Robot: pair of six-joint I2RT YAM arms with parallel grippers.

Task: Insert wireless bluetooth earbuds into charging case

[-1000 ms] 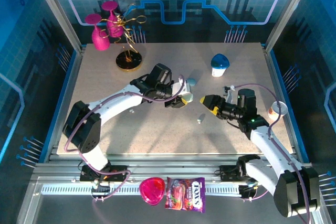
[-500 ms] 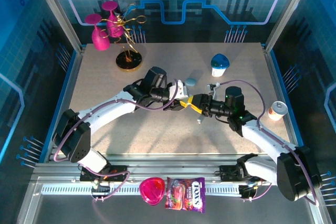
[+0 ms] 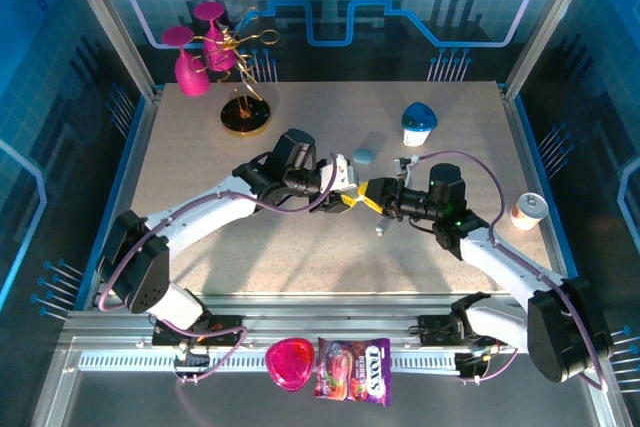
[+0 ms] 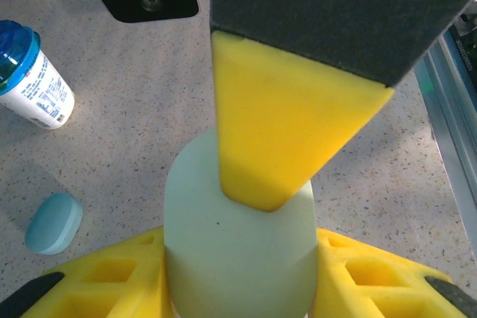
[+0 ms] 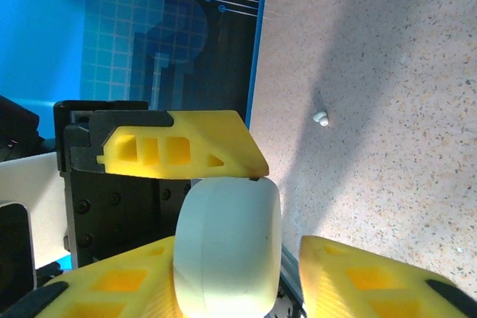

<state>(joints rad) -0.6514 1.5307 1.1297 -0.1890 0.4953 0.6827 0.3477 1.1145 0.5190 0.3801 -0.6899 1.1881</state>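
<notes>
Pale rounded item (image 4: 238,258), centre of scene.
Left tool (image 3: 348,195) clamps it; right tool (image 3: 371,194) straddles it loosely, one finger touching, one apart; earbud (image 3: 380,230) nearby.

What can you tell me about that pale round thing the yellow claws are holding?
The pale round thing looks like smooth, matte, whitish-green plastic with rounded edges. It is held above the table, pinched between the left end effector's yellow fingers. The right end effector straddles it too, one finger touching it.
</notes>
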